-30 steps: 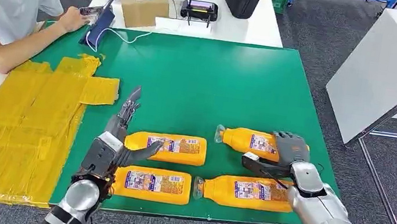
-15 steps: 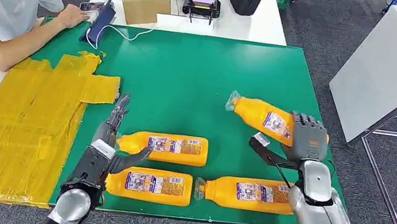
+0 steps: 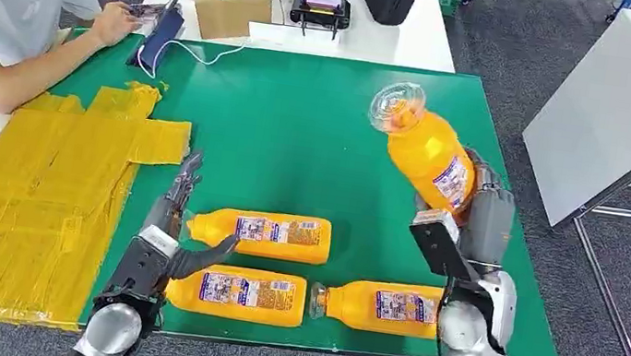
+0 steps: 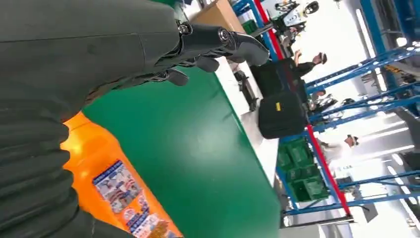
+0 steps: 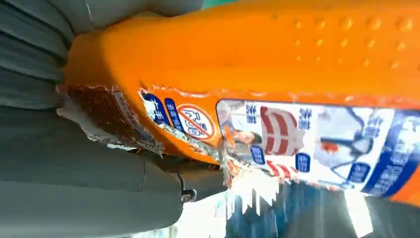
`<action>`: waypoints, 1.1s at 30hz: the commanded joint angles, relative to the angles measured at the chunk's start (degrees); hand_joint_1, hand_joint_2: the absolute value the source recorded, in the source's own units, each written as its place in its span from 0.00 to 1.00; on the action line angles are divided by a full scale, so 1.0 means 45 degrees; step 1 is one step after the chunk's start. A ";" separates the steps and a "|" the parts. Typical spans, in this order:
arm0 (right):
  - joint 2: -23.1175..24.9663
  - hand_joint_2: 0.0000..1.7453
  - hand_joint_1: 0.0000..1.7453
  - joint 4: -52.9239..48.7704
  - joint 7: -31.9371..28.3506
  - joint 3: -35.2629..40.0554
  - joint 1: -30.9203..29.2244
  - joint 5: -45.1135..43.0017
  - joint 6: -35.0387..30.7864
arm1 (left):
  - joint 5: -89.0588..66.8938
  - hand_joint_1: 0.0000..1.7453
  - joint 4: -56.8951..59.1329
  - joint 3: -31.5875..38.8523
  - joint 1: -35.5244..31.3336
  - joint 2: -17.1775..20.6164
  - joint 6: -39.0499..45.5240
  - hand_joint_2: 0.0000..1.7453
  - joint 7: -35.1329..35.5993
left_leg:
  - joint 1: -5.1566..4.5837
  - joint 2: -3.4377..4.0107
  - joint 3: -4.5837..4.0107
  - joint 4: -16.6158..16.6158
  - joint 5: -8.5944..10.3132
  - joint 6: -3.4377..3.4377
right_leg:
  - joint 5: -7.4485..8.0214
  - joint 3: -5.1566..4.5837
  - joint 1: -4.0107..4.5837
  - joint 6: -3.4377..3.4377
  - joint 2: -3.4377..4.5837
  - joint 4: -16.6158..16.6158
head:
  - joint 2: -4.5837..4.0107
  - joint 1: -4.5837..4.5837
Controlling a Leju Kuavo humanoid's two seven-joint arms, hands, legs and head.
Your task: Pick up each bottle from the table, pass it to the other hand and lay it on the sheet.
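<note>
The right robot hand point(image 3: 479, 221) gripped an orange bottle point(image 3: 427, 151) by its lower body and held it clear above the green worktop point(image 3: 318, 132), tilted, with its clear cap end pointing up and away from the robot; in the right wrist view the bottle's label point(image 5: 317, 144) lay pressed close against the grey palm; three more orange bottles lay on their sides on the worktop; one point(image 3: 262, 232) lay just beside the left robot hand point(image 3: 169, 232), a second point(image 3: 236, 293) lay nearer the robot at the worktop's front edge, and a third point(image 3: 380, 304) lay below the raised right robot hand, its cap towards the second; the left robot hand held nothing, its fingers point(image 3: 184, 180) stretched forward and apart, its thumb reaching towards the neck of the first bottle; the yellow sheet point(image 3: 31, 185) covered the left side of the worktop, well apart from the raised bottle; a person point(image 3: 9, 14) sat at the far left corner.
</note>
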 commanded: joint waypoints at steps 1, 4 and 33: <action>0.1270 1.00 1.00 0.2529 -0.1080 0.1343 -0.1108 -0.1833 0.1177 | 0.0657 0.00 0.1228 -0.0855 -0.1374 0.0197 -0.0349 1.00 -0.0102 | 0.0024 0.0021 0.0063 -0.0011 -0.0020 -0.0028 | -0.0008 0.0055 0.0016 -0.0031 0.0079 -0.0017 | 0.0000 -0.0005; 0.1112 1.00 1.00 0.2454 -0.1110 0.1403 -0.1109 -0.1934 0.1131 | 0.0725 0.00 0.1164 -0.0930 -0.1327 0.0275 -0.0311 1.00 -0.0081 | 0.0018 0.0003 0.0044 -0.0007 -0.0014 -0.0019 | -0.0011 0.0038 0.0011 -0.0020 0.0048 -0.0009 | 0.0000 -0.0005; 0.1873 1.00 1.00 0.5738 -0.1435 0.5285 -0.2317 -0.1419 0.2598 | 0.2211 0.00 0.0967 -0.2341 -0.2183 0.0565 -0.1804 1.00 -0.0138 | 0.0034 -0.0002 0.0070 0.0005 -0.0038 -0.0029 | -0.0031 0.0068 0.0019 -0.0033 0.0078 -0.0001 | 0.0000 -0.0005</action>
